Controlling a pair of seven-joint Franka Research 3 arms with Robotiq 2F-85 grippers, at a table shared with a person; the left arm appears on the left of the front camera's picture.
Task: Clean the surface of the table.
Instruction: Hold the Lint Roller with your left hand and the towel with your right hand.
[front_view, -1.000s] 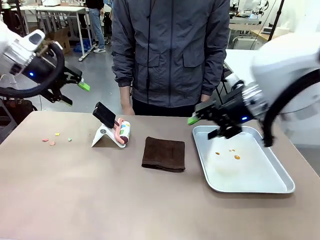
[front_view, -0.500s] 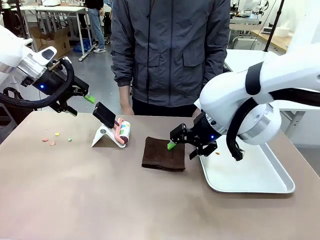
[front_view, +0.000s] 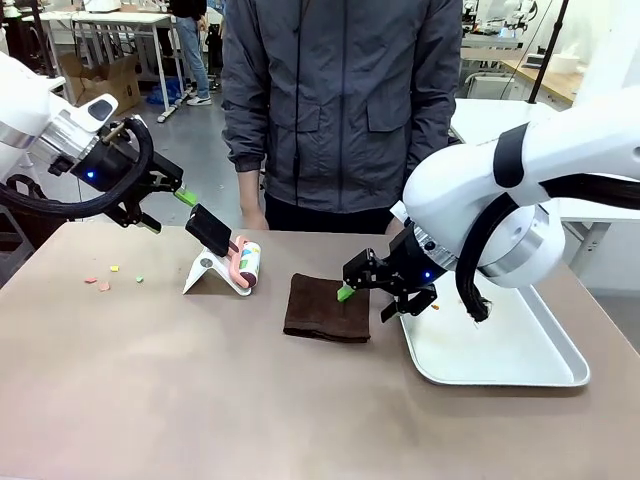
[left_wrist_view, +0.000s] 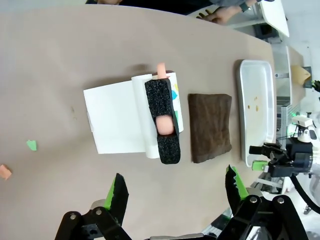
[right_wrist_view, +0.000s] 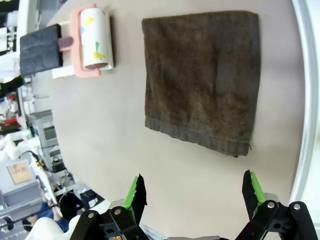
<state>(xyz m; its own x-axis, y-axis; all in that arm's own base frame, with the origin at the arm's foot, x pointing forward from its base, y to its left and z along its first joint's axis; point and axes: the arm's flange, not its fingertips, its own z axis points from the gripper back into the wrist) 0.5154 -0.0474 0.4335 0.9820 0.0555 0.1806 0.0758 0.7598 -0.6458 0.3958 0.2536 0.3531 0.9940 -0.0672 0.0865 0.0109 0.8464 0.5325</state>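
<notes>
The brownish table (front_view: 250, 400) carries a folded dark brown cloth (front_view: 327, 307) at its middle. Small coloured scraps (front_view: 100, 280) lie at the far left. My right gripper (front_view: 383, 297) hangs open low over the cloth's right edge, beside the tray. From the right wrist, the cloth (right_wrist_view: 202, 80) lies flat just ahead of the open right gripper (right_wrist_view: 194, 192). My left gripper (front_view: 166, 210) is open in the air, close to the black handle of a lint roller (front_view: 235, 262). Below the open left gripper (left_wrist_view: 175, 192) I see the roller (left_wrist_view: 162, 122) and scraps (left_wrist_view: 31, 145).
A silver tray (front_view: 500, 340) sits at the right, its rim (right_wrist_view: 304, 75) next to the cloth. The lint roller leans on a white stand (left_wrist_view: 115, 120). A person in a grey jacket (front_view: 340, 100) stands at the far edge.
My right arm swung left from over the tray to the cloth's right edge and lowered there. My left gripper moved right and down toward the lint roller's handle.
</notes>
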